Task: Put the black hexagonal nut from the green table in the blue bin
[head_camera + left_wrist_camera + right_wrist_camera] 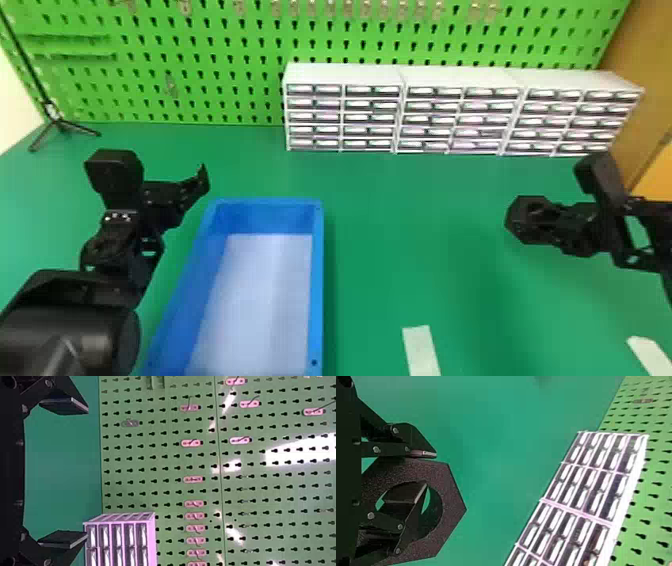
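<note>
I'm pinching black hexagonal nut (451,498) in right end effector (430,470), well right of blue bin (318,280). Left end effector (86,473) hanging spread, left of bin. Transfer seemingly being in hand; next move needing carry over bin before releasing.

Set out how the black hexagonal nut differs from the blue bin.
The nut is black and six-sided; the bin is blue and oblong.
The nut has a round hole through it; the bin has a pale floor.
The right gripper holds the nut; the bin sits on the table.
</note>
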Motion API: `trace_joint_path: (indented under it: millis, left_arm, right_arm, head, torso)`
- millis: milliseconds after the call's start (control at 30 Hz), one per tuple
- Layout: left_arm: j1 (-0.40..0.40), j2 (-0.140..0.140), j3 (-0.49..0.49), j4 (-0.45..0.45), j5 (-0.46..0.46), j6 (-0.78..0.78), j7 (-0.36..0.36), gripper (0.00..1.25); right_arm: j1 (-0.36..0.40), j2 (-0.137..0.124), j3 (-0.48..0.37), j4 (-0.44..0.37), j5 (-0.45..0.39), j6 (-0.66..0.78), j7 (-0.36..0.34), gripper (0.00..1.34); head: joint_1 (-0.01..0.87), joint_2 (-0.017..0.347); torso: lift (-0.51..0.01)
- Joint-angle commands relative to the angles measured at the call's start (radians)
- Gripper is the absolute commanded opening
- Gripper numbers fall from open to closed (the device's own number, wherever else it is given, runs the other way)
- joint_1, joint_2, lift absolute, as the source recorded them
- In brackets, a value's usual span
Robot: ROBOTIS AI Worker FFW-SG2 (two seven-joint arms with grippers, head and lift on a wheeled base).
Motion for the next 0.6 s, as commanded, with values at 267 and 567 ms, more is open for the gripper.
trace_joint_path:
  millis: [267,567]
  left_arm:
    - [0.000,0.000,0.001,-0.001,0.000,0.000,0.000,1.08]
    - [0.002,0.000,0.004,-0.001,0.002,0.000,0.000,1.08]
  right_arm:
    - [0.008,0.074,-0.039,-0.067,-0.064,0.013,-0.001,0.37]
    - [0.004,0.134,-0.022,-0.115,-0.123,0.013,-0.005,0.37]
  head:
    - [0.683,0.028]
    - [0.683,0.028]
  torso:
    - [-0.096]
    - [-0.096]
